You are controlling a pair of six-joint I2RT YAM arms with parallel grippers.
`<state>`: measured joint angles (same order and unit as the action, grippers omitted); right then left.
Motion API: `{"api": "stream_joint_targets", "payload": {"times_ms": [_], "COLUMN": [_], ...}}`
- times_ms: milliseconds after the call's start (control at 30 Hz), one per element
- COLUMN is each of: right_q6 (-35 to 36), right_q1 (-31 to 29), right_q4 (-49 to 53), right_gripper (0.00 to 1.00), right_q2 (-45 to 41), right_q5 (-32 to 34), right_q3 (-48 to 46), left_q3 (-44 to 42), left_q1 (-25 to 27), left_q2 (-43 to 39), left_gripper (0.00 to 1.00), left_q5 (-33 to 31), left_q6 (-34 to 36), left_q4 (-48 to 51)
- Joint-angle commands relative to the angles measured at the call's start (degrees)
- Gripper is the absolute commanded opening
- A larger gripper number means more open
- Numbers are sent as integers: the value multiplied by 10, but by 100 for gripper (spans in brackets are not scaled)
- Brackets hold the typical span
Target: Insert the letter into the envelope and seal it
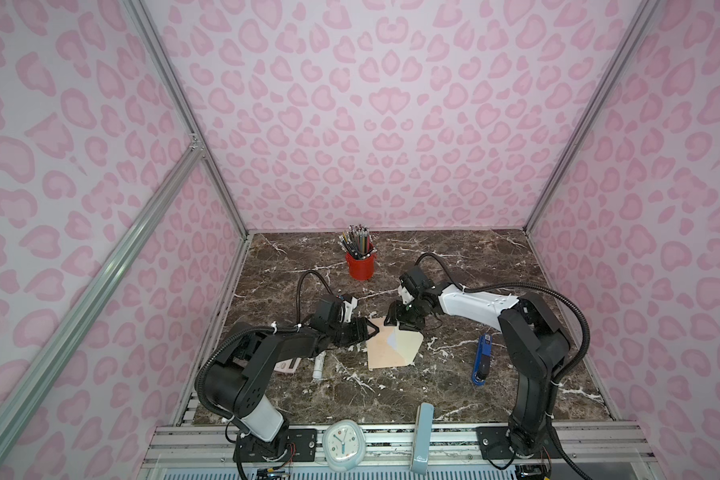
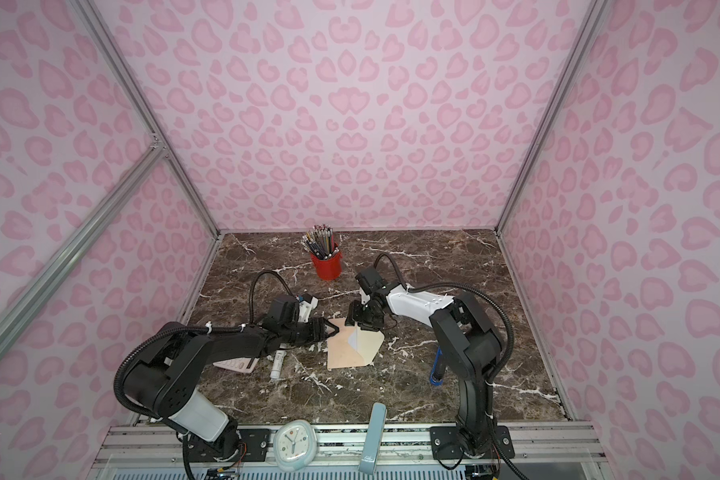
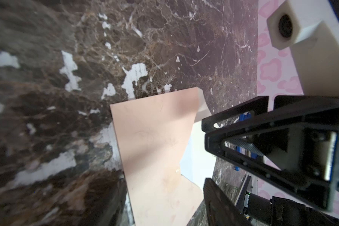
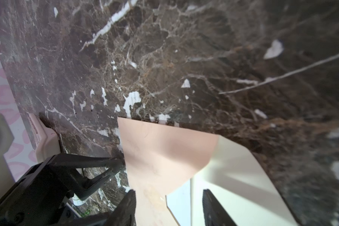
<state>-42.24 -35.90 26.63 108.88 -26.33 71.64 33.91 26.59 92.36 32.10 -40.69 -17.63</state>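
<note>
The peach-pink envelope (image 1: pixel 385 353) (image 2: pixel 341 355) lies flat mid-table, its cream flap (image 1: pixel 410 345) opened out to the right. A white patch of the letter (image 1: pixel 391 340) (image 3: pixel 200 156) (image 4: pixel 179 199) shows in the envelope's mouth; the rest is hidden inside. My left gripper (image 1: pixel 375 330) (image 3: pixel 164 211) is open at the envelope's far left corner, its jaws spread over the peach paper. My right gripper (image 1: pixel 395 322) (image 4: pixel 168 211) is open too, low over the far edge, one finger (image 4: pixel 127 207) over the body and the other over the flap. Neither holds anything.
A red cup of pencils (image 1: pixel 360 266) stands at the back. A white glue stick (image 1: pixel 319 368) and a pink calculator (image 1: pixel 287 365) lie left of the envelope, under the left arm. A blue stapler (image 1: pixel 482 359) lies to the right. A clock (image 1: pixel 341 444) sits on the front rail.
</note>
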Motion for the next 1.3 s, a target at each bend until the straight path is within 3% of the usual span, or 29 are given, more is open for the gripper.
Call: {"api": "stream_joint_targets", "payload": {"times_ms": [0, 400, 867, 1133, 1267], "right_q6": [17, -11, -35, -39, -18], "right_q1": [-1, -32, -36, -38, -37], "right_q4": [36, -7, -58, -68, -23], "right_gripper": [59, 59, 59, 58, 58], "right_q2": [-11, -24, 8, 9, -1], "right_q5": [22, 9, -18, -30, -1], "right_q3": [-10, -60, -55, -50, -33], "left_q3": [-7, -53, -69, -69, -64], "left_q1": [0, 0, 0, 0, 0], "left_q2": [-17, -85, -7, 2, -15], "left_gripper": [67, 69, 64, 63, 65], "left_q5": [-5, -10, 29, 31, 24], "left_q6": [0, 0, -38, -35, -26], "left_q4": [5, 29, -81, -85, -57]}}
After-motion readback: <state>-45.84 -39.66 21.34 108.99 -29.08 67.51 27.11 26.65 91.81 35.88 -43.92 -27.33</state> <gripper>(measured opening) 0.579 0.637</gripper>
